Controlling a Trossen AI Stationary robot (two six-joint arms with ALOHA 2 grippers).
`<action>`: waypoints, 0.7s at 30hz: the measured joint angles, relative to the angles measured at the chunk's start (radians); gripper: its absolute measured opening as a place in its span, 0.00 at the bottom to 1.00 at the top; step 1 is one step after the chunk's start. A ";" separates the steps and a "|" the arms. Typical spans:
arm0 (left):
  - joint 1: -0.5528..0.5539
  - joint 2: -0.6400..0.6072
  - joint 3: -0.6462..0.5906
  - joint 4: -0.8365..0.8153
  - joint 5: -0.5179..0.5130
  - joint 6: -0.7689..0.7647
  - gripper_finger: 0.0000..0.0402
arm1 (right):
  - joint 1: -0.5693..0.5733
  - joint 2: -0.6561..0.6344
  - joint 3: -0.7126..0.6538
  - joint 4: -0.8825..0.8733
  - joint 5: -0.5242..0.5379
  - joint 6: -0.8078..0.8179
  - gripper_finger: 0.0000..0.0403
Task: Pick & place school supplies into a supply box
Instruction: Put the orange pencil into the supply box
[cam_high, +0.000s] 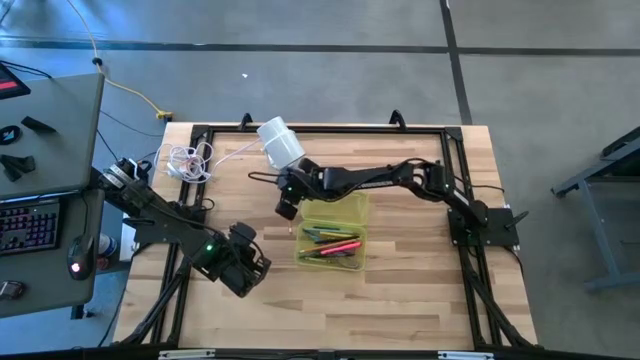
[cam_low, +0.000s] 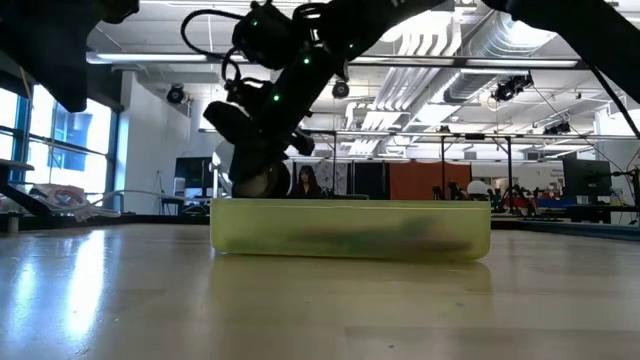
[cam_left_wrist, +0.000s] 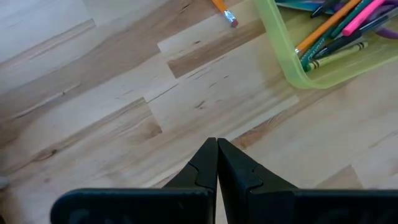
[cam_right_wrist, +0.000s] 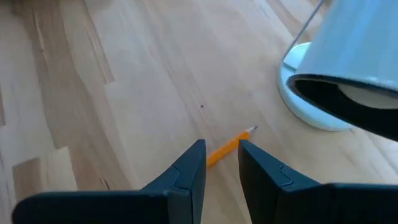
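From above, my right pincer (cam_high: 288, 208) hung over the desk (cam_high: 400, 290) just beside the supply box (cam_high: 334, 235), at its far-left corner, with the white cylinder (cam_high: 279, 142) close behind it. The box lay open mid-desk, pens and pencils (cam_high: 333, 243) piled inside. My left pincer (cam_high: 247, 272) waited well apart, toward the desk's front-left.

At desk level, the supply box (cam_low: 350, 229) sat flat, dim coloured shapes showing through its wall — my right arm came down behind its left end.

Past my left wrist, my left pincer (cam_left_wrist: 217, 163) was pressed together over bare wood, the box corner (cam_left_wrist: 292, 59) beyond.

Past my right wrist, my right pincer (cam_right_wrist: 222, 163) stood slightly apart, an orange pencil (cam_right_wrist: 229, 147) lying on the desk between the tips — not gripped.
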 joint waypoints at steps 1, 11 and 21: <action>0.000 0.000 0.000 0.000 -0.001 0.000 0.12 | 0.000 0.007 0.001 0.001 0.000 0.004 0.19; 0.000 0.000 0.000 -0.012 -0.002 0.000 0.12 | 0.000 0.061 0.002 0.043 -0.030 0.035 0.19; 0.000 0.000 0.000 -0.014 -0.010 0.000 0.12 | 0.001 0.122 0.000 0.043 -0.063 0.052 0.19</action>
